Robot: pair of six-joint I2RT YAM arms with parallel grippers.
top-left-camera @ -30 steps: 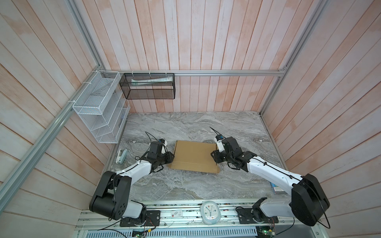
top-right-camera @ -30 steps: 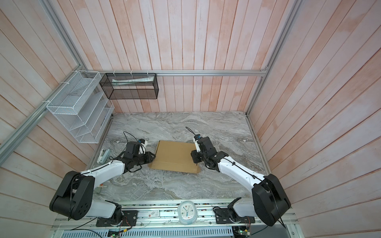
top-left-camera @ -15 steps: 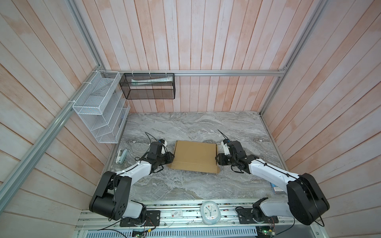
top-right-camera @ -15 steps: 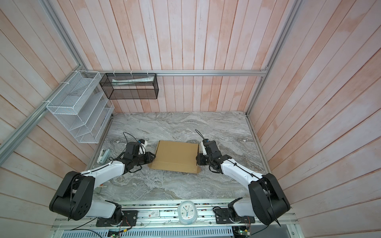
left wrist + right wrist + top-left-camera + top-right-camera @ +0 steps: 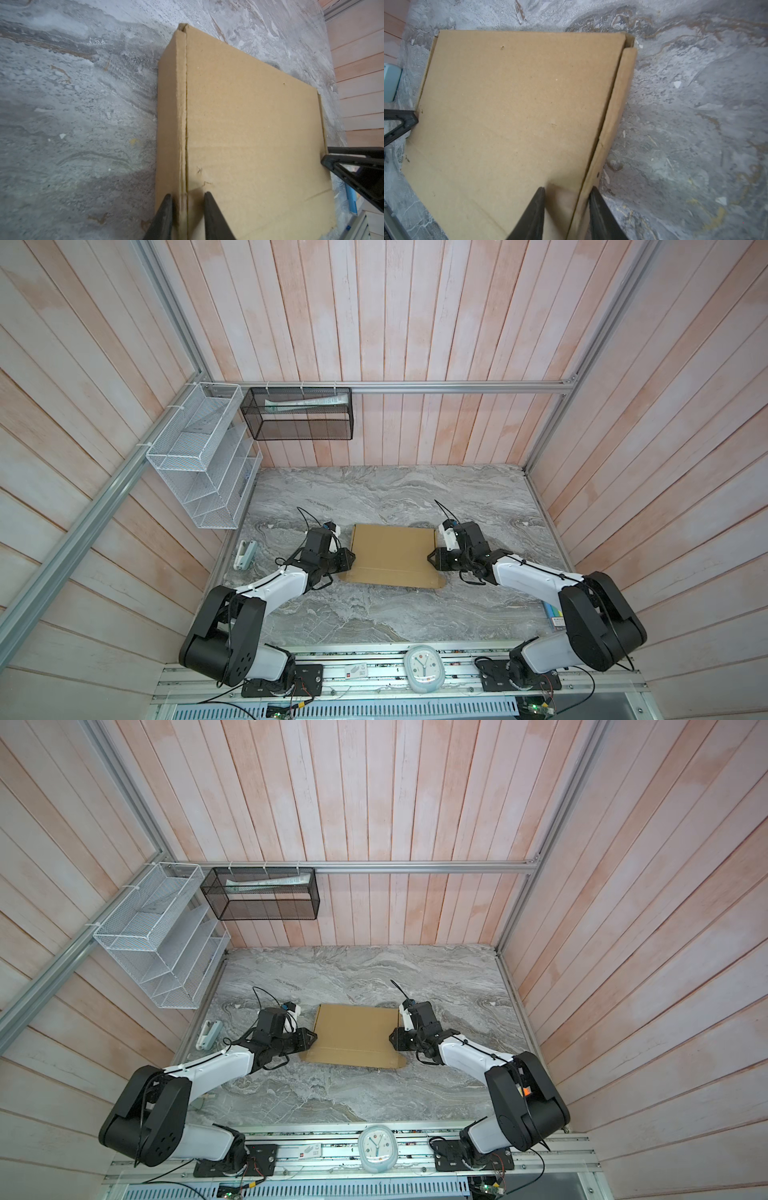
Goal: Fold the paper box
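Paper box [image 5: 392,553] closed, flat on marble tabletop [image 5: 374,493], centre of both top views. Left gripper [image 5: 350,563] at box's left edge, right gripper [image 5: 431,563] at right edge. Both pairs of fingers [image 5: 166,209] slightly spread, straddling side wall; whether pinching, cannot tell.

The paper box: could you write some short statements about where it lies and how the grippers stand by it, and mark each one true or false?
1. The paper box lies on the marble table between the left gripper and the right gripper. True.
2. Its lid stands upright. False: the lid lies down over the box.
3. In the left wrist view, the left gripper's fingers stand on either side of the box's side edge. True.
4. The right gripper hovers by the back wall. False: it is at the box's right edge.
5. A clock rests on the box. False: the clock sits on the front rail.
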